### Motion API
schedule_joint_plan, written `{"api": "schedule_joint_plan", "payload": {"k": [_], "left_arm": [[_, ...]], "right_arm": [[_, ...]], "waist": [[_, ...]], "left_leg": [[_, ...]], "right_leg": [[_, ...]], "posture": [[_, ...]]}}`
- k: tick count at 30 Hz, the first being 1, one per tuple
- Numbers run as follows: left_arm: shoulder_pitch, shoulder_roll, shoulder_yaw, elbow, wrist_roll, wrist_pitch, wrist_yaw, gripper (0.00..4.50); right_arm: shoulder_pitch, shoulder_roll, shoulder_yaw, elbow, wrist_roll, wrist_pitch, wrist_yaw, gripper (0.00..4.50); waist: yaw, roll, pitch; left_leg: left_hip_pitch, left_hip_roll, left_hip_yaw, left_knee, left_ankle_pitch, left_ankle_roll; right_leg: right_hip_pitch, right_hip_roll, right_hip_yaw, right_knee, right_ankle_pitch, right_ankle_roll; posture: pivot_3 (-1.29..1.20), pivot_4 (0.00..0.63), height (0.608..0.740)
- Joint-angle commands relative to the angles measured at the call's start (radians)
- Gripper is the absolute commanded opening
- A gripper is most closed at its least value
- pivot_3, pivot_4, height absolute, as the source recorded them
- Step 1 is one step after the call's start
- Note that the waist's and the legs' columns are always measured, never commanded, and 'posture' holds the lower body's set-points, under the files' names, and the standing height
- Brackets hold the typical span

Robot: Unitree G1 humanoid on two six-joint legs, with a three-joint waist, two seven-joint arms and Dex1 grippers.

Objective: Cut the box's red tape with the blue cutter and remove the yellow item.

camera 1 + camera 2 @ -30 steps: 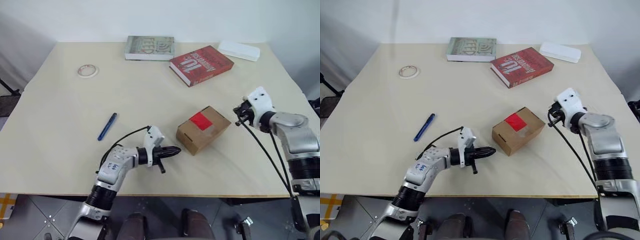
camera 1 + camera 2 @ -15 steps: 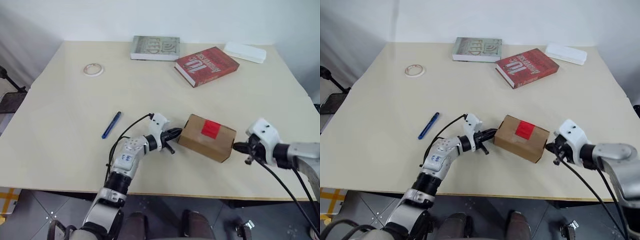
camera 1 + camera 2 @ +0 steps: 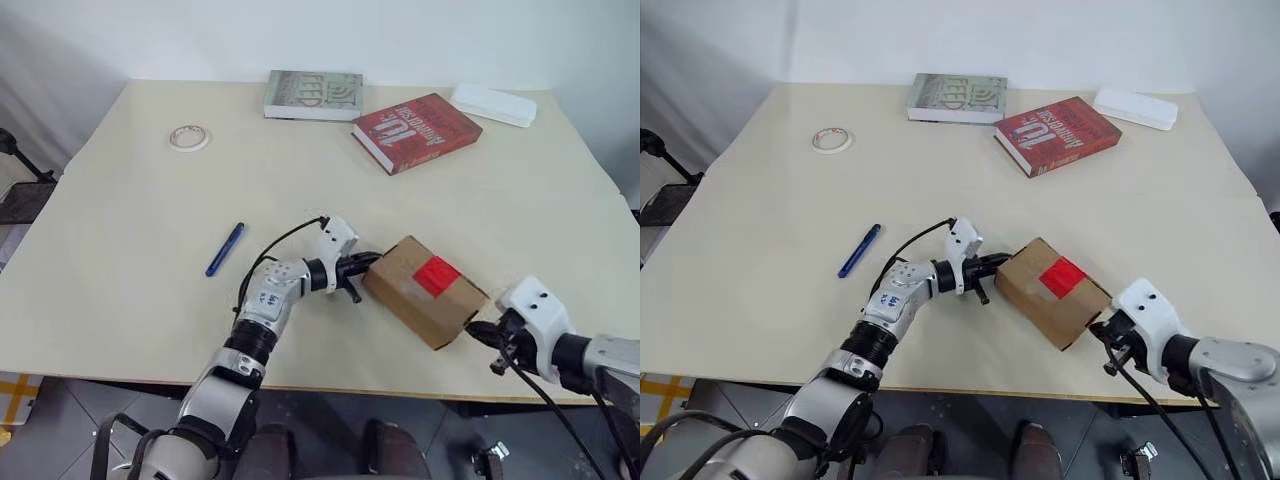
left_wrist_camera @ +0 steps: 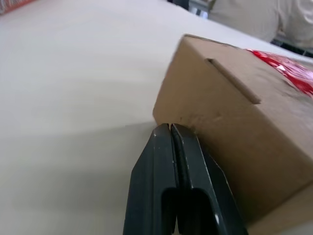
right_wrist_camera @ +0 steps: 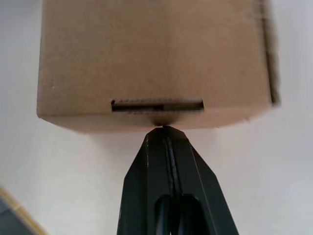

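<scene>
between two closed grippers, box: left gripper tip against one end, right gripper at other.

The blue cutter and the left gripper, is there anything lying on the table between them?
No. In the left eye view, bare table separates the blue cutter from the left gripper, which is shut with its tips against the box.
</scene>
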Motion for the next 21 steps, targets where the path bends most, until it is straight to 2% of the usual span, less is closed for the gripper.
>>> {"api": "schedule_joint_plan", "payload": {"k": [1,3,5,6,9,11,15,19,20,21], "left_arm": [[0.054,0.071,0.037,-0.131,-0.016,0.039,-0.011,0.03],[0.091,0.114,0.048,-0.205,-0.031,0.076,-0.019,0.03],[0.149,0.171,0.049,-0.321,-0.042,0.129,-0.038,0.03],[0.173,0.193,0.048,-0.37,-0.045,0.15,-0.041,0.44],[0.253,0.267,0.068,-0.563,-0.146,0.372,-0.079,1.19],[0.297,0.298,0.082,-0.648,-0.172,0.417,-0.078,1.88],[0.419,0.329,0.168,-0.766,-0.226,0.362,-0.074,3.17],[0.659,0.441,0.328,-0.94,-0.328,0.372,-0.129,4.46],[0.686,0.457,0.352,-0.962,-0.346,0.372,-0.13,4.5],[0.707,0.467,0.384,-0.974,-0.361,0.366,-0.121,4.5]], "right_arm": [[0.068,0.033,-0.144,0.123,-0.073,-0.153,-0.038,0.0],[0.088,0.038,-0.182,0.22,-0.116,-0.245,-0.058,0.0],[0.028,0.036,-0.211,0.346,-0.128,-0.32,-0.089,0.0],[-0.006,0.034,-0.219,0.396,-0.126,-0.345,-0.1,0.0],[-0.19,0.048,-0.242,0.455,0.009,-0.288,-0.082,0.56],[-0.238,0.051,-0.216,0.447,0.02,-0.351,-0.057,1.28],[-0.31,0.049,-0.137,0.464,0.039,-0.399,-0.018,2.69],[-0.432,0.035,-0.024,0.533,0.095,-0.445,0.124,4.14],[-0.449,0.033,-0.015,0.548,0.1,-0.45,0.138,4.48],[-0.465,0.028,-0.008,0.574,0.091,-0.468,0.146,4.48]], "waist": [[0.0,0.0,0.0],[-0.002,0.0,0.0],[-0.011,0.0,0.0],[-0.019,0.0,0.0],[-0.033,0.001,0.0],[-0.033,0.001,0.001],[-0.03,0.001,0.0],[-0.039,0.002,0.001],[-0.041,0.002,0.001],[-0.04,0.002,0.001]], "left_leg": [[0.0,0.0,0.0,0.0,0.0,0.0],[0.0,0.0,0.0,0.0,0.0,0.0],[0.001,0.0,0.001,0.0,0.0,0.0],[0.002,0.0,0.002,0.0,0.0,0.0],[0.003,0.001,0.003,0.0,0.001,0.0],[0.003,0.002,0.003,0.0,0.001,-0.001],[0.004,0.003,0.001,-0.001,0.001,-0.002],[0.002,0.004,0.003,-0.001,0.0,-0.001],[0.002,0.004,0.003,-0.001,0.0,-0.001],[0.002,0.004,0.003,-0.001,0.0,-0.001]], "right_leg": [[0.0,0.0,0.0,0.0,0.0,0.0],[0.0,0.0,0.0,0.0,0.0,0.0],[0.0,0.0,0.0,0.001,0.0,0.0],[0.0,0.0,0.001,0.001,0.0,0.0],[0.0,0.0,0.002,0.002,0.001,0.0],[0.0,0.0,0.002,0.003,0.001,-0.001],[0.0,0.002,0.001,0.003,0.001,-0.001],[-0.001,0.002,0.002,0.002,0.001,-0.001],[-0.001,0.002,0.002,0.002,0.001,-0.001],[-0.001,0.002,0.002,0.002,0.001,-0.001]], "posture": [[0.0,0.15,0.74],[0.0,0.15,0.74],[0.0,0.15,0.74],[0.0,0.15,0.74],[0.0,0.15,0.74],[0.0,0.15,0.74],[0.0,0.15,0.74],[0.0,0.15,0.74],[0.0,0.15,0.74],[0.0,0.15,0.74]]}}
